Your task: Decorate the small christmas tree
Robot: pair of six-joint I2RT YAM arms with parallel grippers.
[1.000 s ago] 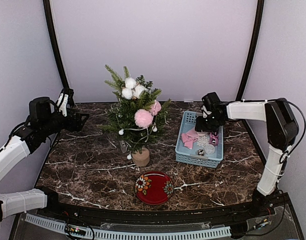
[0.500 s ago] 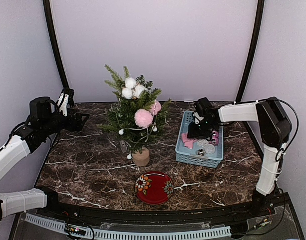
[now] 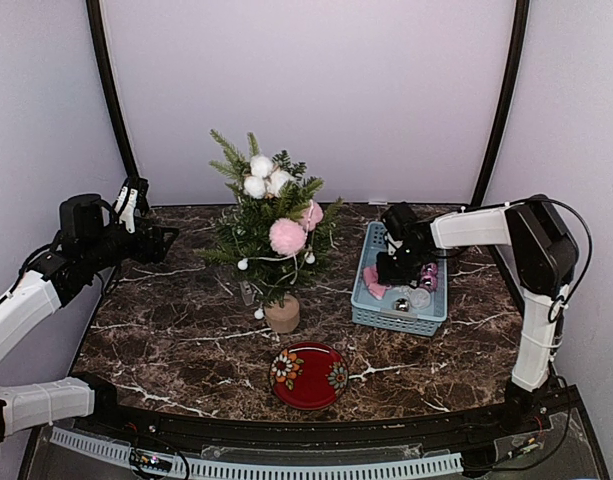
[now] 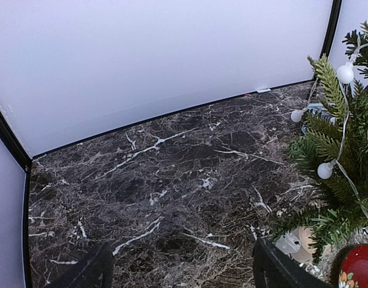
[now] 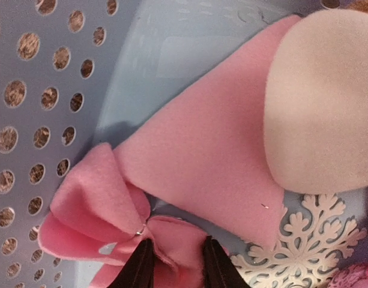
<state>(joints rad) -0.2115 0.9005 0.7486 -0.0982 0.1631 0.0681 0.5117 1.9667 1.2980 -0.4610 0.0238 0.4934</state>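
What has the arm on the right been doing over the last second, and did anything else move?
The right gripper swung leftward and dipped into the blue basket. Its fingertips now straddle a pink bow, though it isn't clear whether they have gripped it. The left gripper, the small christmas tree and the red plate stayed put.

one tree point(image 3: 248, 236), one basket point(image 3: 394, 322), one plate point(image 3: 308, 377)
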